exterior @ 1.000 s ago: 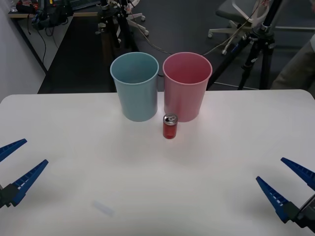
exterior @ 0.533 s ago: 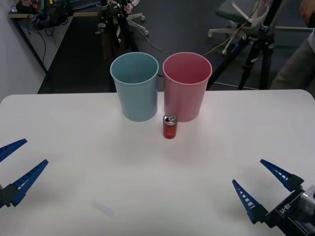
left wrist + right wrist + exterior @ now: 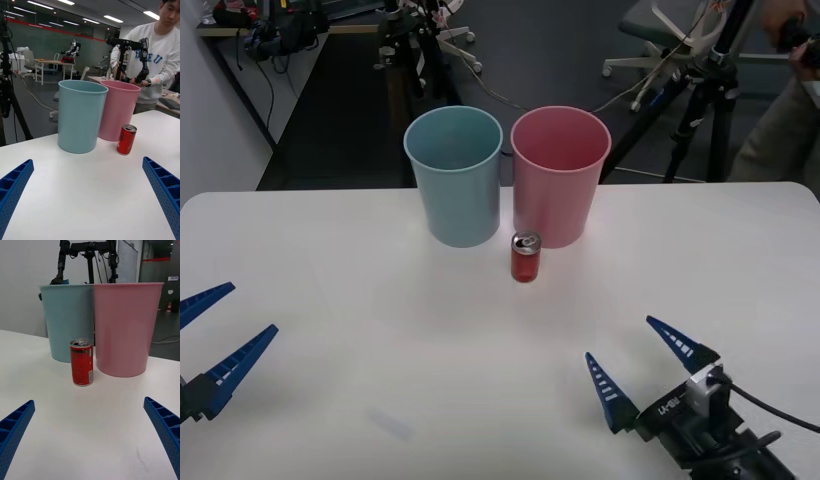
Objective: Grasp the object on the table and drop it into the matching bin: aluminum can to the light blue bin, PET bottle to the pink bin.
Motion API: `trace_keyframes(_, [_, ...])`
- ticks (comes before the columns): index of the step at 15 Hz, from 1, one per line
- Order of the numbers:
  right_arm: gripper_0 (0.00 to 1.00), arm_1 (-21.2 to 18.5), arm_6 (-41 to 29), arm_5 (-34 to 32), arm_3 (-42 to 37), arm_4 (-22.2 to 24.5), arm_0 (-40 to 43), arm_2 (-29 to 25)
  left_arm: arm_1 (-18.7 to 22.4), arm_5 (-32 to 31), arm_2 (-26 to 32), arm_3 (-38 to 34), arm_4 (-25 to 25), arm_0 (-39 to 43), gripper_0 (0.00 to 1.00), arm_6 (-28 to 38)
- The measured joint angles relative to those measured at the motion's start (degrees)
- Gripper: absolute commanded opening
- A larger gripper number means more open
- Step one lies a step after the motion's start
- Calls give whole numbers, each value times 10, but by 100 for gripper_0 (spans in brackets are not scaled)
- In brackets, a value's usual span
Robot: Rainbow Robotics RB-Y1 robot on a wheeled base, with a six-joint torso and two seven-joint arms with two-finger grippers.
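Can point(image 3: 526, 257) upright on the bench point(image 3: 330, 260), dead ahead of the right end effector point(image 3: 642, 362)
Long axis vertical, it stands just in front of the pink bin point(image 3: 560, 175), light blue bin point(image 3: 454, 175) beside; right end effector spread wide, pointing at it, clearly nearer than the left end effector point(image 3: 218, 330), also spread, higher up at the left side of the bench

Label print on the red can point(image 3: 82, 363) too small to read; left gripper point(image 3: 208, 336) cut off by the front view's edge.
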Motion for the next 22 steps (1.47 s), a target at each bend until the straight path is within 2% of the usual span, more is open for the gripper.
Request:
trace_keyframes(4, [100, 19, 24, 76, 3, 3, -18, 67, 0, 0, 0, 0, 0, 0, 100, 0])
trace_keyframes(6, [100, 30, 30, 93, 24, 2, -37, 90, 0, 0, 0, 0, 0, 0, 100, 0])
trace_keyframes(11, [100, 68, 59, 100, 108, 7, -110, 96, 0, 0, 0, 0, 0, 0, 100, 0])
trace_keyframes(17, [100, 71, 80, 173, 129, 5, -157, 111, 0, 0, 0, 0, 0, 0, 100, 0])
trace_keyframes(22, [100, 72, 88, 166, 178, -26, -203, 108, 0, 0, 0, 0, 0, 0, 100, 0])
